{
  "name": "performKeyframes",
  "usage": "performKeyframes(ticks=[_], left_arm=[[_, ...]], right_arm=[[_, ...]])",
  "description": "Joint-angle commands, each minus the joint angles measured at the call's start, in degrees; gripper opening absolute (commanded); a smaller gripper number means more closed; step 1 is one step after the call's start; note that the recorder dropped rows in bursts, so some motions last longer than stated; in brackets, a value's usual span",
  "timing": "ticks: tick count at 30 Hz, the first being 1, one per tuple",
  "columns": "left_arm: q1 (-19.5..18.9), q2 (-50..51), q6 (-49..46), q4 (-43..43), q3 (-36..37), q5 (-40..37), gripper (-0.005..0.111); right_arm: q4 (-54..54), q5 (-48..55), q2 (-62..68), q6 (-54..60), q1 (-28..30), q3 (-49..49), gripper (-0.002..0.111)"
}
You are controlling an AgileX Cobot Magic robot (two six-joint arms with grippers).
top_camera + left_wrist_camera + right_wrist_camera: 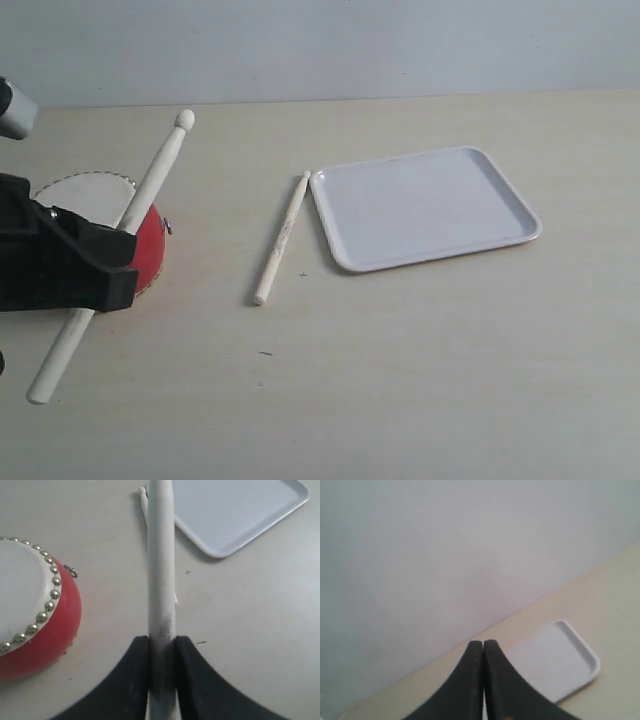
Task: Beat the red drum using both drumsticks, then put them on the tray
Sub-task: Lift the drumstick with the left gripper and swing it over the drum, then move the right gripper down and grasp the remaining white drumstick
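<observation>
The red drum (148,245) (47,625) stands at the table's left, its off-white studded skin partly hidden behind my left arm. My left gripper (105,262) (162,647) is shut on one drumstick (155,180) (161,565), which slants over the drum's right side with its round tip up and away. A second drumstick (281,240) (143,500) lies loose on the table between the drum and the white tray (425,205) (235,515) (555,665). My right gripper (483,645) is shut on nothing, raised above the table, well short of the tray; it is outside the exterior view.
The pale wooden table (400,380) runs back to a plain light wall (320,45). A few small dark specks mark the table in front of the loose stick.
</observation>
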State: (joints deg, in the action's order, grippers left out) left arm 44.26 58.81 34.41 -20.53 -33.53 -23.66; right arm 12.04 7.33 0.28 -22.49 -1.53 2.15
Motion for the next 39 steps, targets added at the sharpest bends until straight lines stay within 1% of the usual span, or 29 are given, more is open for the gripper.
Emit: performKeyframes(ticks=[1, 4, 7, 12, 15, 18, 21, 23, 26, 29, 33, 35, 38, 39], left_arm=[[0.3, -0.4, 0.5, -1.5, 0.4, 1.6, 0.000], [0.3, -0.4, 0.5, -1.8, 0.4, 2.9, 0.000], [0.3, -0.4, 0.6, -1.8, 0.4, 3.5, 0.000], [0.3, -0.3, 0.7, -1.8, 0.4, 3.5, 0.000], [0.3, -0.3, 1.4, -1.8, 0.4, 2.6, 0.000], [0.2, -0.3, 1.8, -1.9, 0.4, 1.5, 0.000], [0.1, -0.3, 2.4, -3.1, 0.5, 0.8, 0.000], [-0.4, -0.3, 4.6, -4.7, 0.8, 0.6, 0.000], [-1.9, -0.3, 6.5, -5.9, 0.9, 0.5, 0.000], [-3.6, -0.3, 6.7, -5.9, 0.9, 0.4, 0.000], [-3.8, -0.3, 6.7, -5.8, 1.0, 0.0, 0.000], [-3.8, -0.3, 6.7, -6.2, 1.2, 0.0, 0.000], [-3.8, -0.3, 6.7, -6.3, 1.6, 0.1, 0.000], [-3.8, -0.3, 6.7, -6.3, 1.7, 0.1, 0.000]], right_arm=[[6.3, -0.1, -0.3, 9.4, -1.4, 8.3, 0.000], [16.5, 0.4, 4.1, 22.5, -3.7, 14.2, 0.000], [27.1, 3.9, 12.6, 36.0, -5.9, 19.7, 0.000], [47.0, 16.8, 33.3, 62.7, -8.4, 29.6, 0.000], [53.3, 25.4, 46.9, 72.2, -8.5, 34.7, 0.000], [55.3, 29.9, 58.3, 75.2, -8.5, 38.6, 0.000], [55.4, 30.6, 67.9, 76.1, -8.5, 41.0, 0.000], [55.4, 30.3, 73.2, 76.4, -9.0, 42.6, 0.000], [55.2, 28.4, 80.6, 76.4, -13.4, 45.3, 0.000], [54.9, 23.5, 86.7, 76.4, -19.3, 49.7, 0.000], [52.9, 19.0, 92.8, 76.4, -24.8, 54.6, 0.000], [52.5, 18.5, 95.1, 76.4, -26.2, 56.2, 0.000], [53.6, 13.2, 97.9, 76.4, -27.4, 58.3, 0.000], [54.0, 12.9, 98.8, 76.4, -27.4, 58.8, 0.000]])
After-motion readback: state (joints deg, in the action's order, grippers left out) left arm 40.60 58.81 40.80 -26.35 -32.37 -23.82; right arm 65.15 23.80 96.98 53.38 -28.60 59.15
